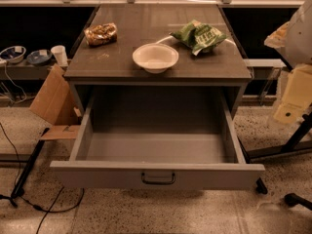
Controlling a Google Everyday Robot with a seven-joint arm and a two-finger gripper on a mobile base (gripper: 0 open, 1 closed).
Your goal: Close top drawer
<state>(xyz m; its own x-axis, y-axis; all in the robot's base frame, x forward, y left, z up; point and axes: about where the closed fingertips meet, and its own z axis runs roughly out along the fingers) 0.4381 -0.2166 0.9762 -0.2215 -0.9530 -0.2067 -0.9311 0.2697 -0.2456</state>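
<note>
Panels of flat matte grey form the boxy top drawer [156,149], pulled out, its handle [158,179] a thin dark loop. The gripper is at the right edge of the frame, wide open.

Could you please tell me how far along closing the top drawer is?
Nothing looks done yet: the top drawer stands pulled far out, its empty inside showing. Nothing is in hand: the claw is open, and nothing touches the handle. Left: bring the claw to the drawer's front and push it fully in.
</note>
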